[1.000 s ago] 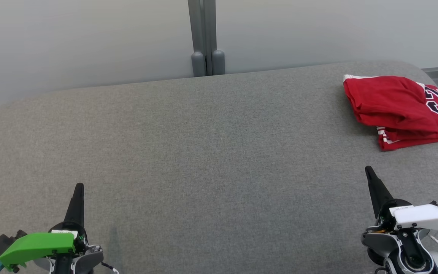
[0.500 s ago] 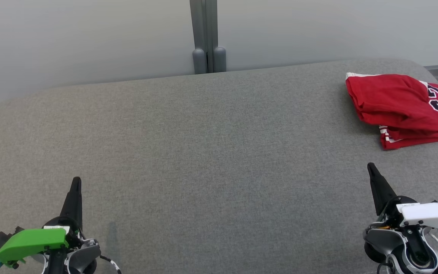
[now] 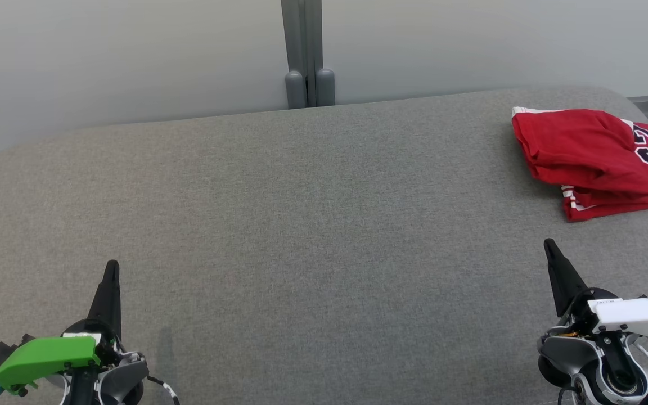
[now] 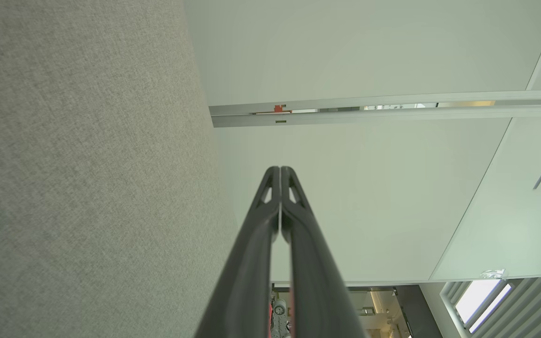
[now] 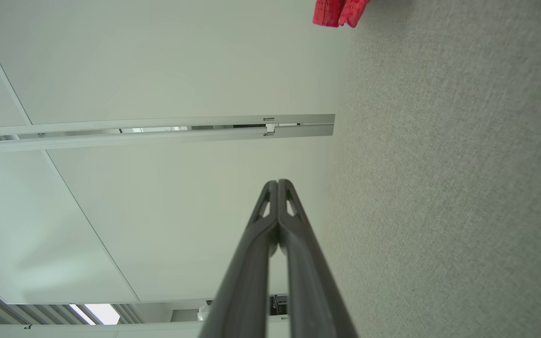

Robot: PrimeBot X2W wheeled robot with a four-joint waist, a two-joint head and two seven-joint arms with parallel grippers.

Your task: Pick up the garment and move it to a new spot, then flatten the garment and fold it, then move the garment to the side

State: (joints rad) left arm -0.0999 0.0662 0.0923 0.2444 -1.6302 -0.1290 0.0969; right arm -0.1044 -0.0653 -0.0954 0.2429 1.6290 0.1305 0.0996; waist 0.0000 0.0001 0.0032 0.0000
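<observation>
Requesting claw status, both arms. — Inspector

Left claw: fingers pressed together along their length, nothing between them. Right claw: same condition, closed and empty. — Technician

Report any change over the last second. — Inspector

Minor only. The whole head view has shifted slightly, partition post and counter included, so the camera moved. The red jersey has kept its place on the counter. Both claws crept a little up the view, then held for the last half second. Neither touches the jersey. — Technician

Locate the jersey. State the consequence for the task. — Inspector

It lies at the far right of the counter as a folded bundle with dark numerals showing on its right side. It is ahead of the right claw with bare counter between, and well apart from the left claw. Judgement: folding and the move to the side look complete, and the arms appear parked. — Technician

Describe the arm pose. — Inspector

Left claw sits at the near left of the counter under a green cover. Right claw sits at the near right under a white cover. On both, the fingers point away from the robot toward the wall, low and roughly level with the counter surface. — Technician
</observation>
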